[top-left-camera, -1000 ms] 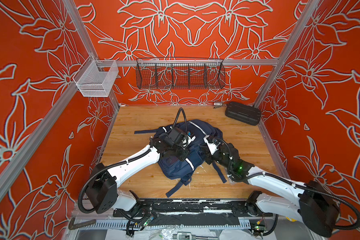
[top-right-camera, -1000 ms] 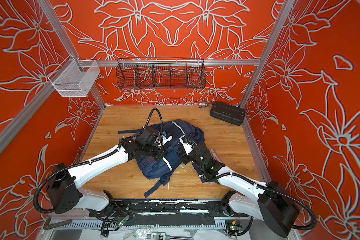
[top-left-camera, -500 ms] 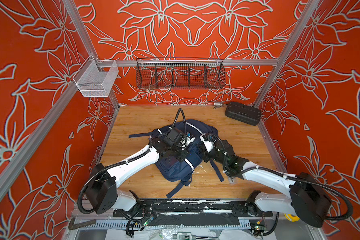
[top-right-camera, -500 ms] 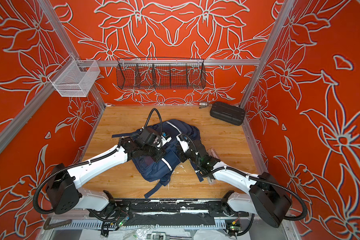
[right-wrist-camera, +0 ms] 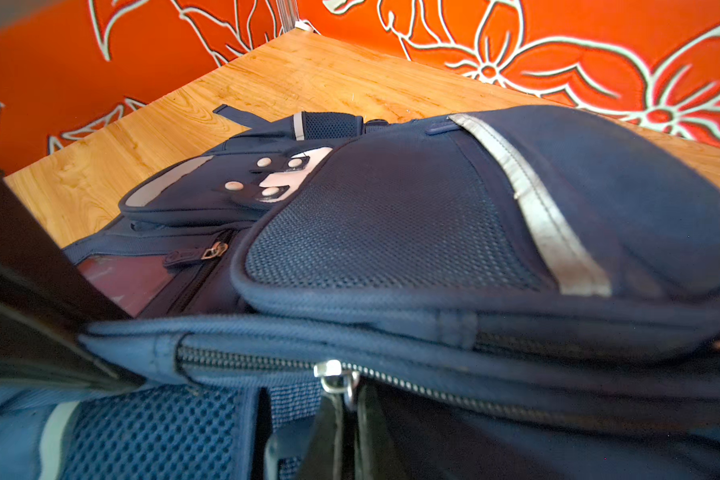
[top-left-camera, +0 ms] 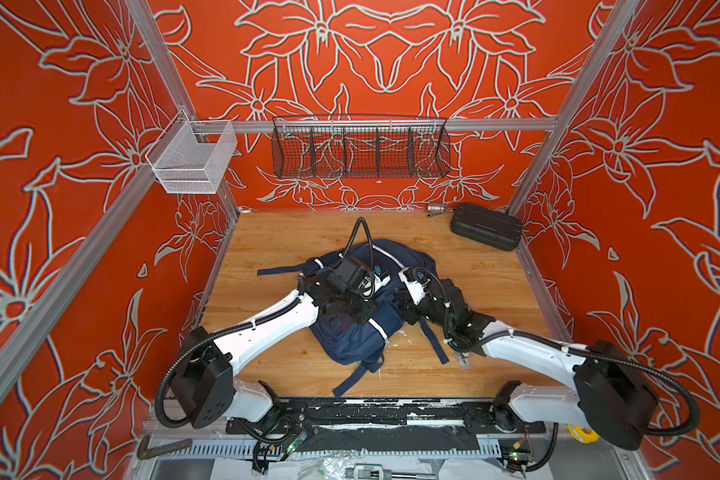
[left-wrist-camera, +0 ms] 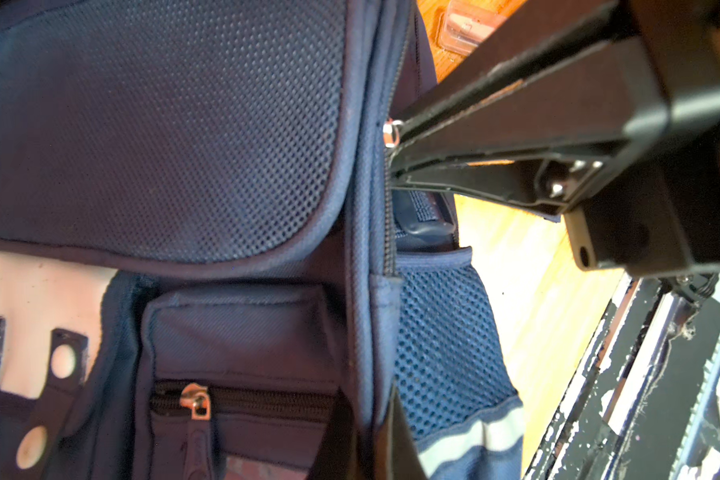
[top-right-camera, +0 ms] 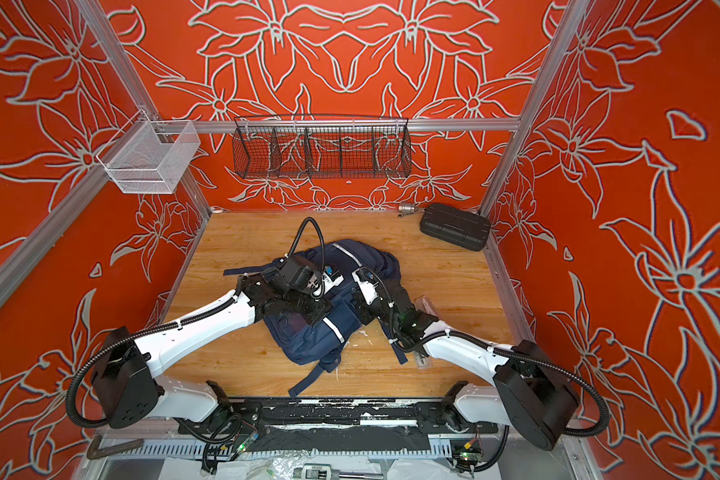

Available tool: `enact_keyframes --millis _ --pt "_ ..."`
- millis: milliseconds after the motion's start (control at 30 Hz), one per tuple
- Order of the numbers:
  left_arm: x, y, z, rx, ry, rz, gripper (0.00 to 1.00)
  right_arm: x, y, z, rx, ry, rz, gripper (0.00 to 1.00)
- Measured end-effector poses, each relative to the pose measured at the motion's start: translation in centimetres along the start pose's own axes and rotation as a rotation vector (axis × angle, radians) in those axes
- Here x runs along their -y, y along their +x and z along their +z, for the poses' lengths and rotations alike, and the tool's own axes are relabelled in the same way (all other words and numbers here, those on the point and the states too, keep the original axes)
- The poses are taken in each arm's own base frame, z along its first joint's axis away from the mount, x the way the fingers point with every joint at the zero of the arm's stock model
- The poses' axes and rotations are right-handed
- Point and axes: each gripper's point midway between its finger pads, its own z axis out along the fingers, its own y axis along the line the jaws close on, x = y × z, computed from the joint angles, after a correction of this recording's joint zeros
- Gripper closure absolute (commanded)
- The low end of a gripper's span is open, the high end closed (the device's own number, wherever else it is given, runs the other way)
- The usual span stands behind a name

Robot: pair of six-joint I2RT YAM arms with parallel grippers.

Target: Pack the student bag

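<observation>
Navy fabric right in the middle of the table (top-left-camera: pixel 474 291), that's the backpack (top-left-camera: pixel 350 340), front pockets up, straps trailing toward the front and left edges. And both arms are on it! Left gripper (left-wrist-camera: pixel 366 415) is clamped together on the backpack's seam, just where the main zip ends beside the mesh side pocket, pinning the cloth. Right gripper (right-wrist-camera: pixel 348 419) is pinched tight on the zip pull (right-wrist-camera: pixel 334 376), the little silver tab hanging from the slider. So by my read this is the zip step: one side anchors, the other draws the slider along the teeth. Whether the track is being opened or closed I cannot tell from here, but the black case (top-left-camera: pixel 486 226) sits out at the far right corner, well apart from the backpack, so I'd guess opening is what's wanted. Next move calls for a steady pull along the curve of the zip, away from the anchored end, with the cloth held taut so the slider doesn't snag. Poses now: both arms reach in low from the front edge and converge; the left forearm crosses over the backpack's front with the wrist bent down, the right lies close to the table, wrist turned in at the backpack's right side
</observation>
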Motion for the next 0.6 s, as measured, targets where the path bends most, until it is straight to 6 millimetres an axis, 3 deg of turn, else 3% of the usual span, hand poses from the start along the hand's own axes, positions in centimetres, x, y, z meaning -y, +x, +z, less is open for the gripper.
enact_keyframes --millis 133,300,600 --pt "-0.1 0.1 -0.6 0.010 -0.015 0.027 1.00 0.3 -0.2 -0.4 -0.004 0.009 0.005 1.00" --pt "-0.4 1.1 -1.6 0.019 -0.047 0.069 1.00 2.3 -0.2 -1.2 -0.023 0.054 0.035 1.00" --pt "-1.4 3.4 -1.8 -0.031 -0.071 0.118 1.00 8.1 0.3 -2.7 -0.131 0.229 0.127 1.00"
